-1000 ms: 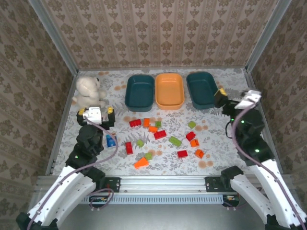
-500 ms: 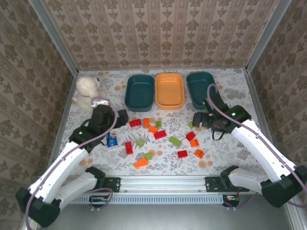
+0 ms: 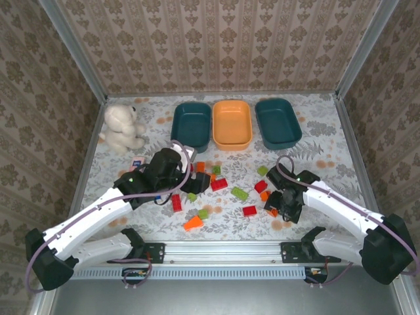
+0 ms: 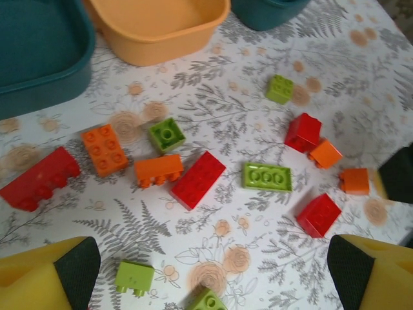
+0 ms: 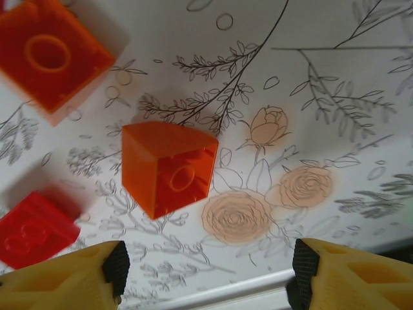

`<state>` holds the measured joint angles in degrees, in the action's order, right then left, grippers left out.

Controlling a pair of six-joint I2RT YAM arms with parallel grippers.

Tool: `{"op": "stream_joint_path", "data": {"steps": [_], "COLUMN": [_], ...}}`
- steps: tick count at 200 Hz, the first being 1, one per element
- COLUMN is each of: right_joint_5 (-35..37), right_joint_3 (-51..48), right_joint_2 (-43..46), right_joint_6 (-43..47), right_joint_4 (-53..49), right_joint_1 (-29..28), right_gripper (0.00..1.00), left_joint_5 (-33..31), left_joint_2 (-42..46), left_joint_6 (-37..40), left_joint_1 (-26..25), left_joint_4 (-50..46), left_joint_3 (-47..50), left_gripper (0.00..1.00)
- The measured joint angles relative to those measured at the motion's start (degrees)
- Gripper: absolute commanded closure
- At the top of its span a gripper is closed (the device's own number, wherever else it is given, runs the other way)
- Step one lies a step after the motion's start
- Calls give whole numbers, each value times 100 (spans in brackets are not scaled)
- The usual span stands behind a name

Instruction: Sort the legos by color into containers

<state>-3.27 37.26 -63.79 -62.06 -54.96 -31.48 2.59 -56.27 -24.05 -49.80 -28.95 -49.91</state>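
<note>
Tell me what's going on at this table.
Brick sorting, not yet under way: small red, orange and green bricks lie scattered on the table, and the three tubs at the far edge look empty. The right gripper hangs low over an orange brick near the front, jaws open, holding nothing. The left gripper hovers open above the middle cluster.

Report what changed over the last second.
Both arms swung out from their folded poses: the left claw now hangs open over the middle bricks, the right claw came down open over an orange brick, not gripping it. Nothing taken or released. The bricks, tubs and teddy bear stayed put.
</note>
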Motion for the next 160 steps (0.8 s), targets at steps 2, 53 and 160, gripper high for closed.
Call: {"op": "stream_joint_path", "data": {"steps": [2,53,160], "right_joint_5": [0,28,153], "right_joint_3": [-28,-522,-603], "right_joint_2": [0,-103,-592], "right_joint_6": [-31,-748,-898], "right_joint_4": [35,1145,1510], "right_joint_1": [-2,-48,-68], "right_gripper": [29,24,38], "left_joint_5": [17,319,348], "left_joint_2": [2,267,577], "left_joint_6": [13,168,118], "left_joint_1": [0,0,0], "left_joint_4": [2,24,55], "left_joint_3": [2,122,269], "left_gripper": [5,5,7]}}
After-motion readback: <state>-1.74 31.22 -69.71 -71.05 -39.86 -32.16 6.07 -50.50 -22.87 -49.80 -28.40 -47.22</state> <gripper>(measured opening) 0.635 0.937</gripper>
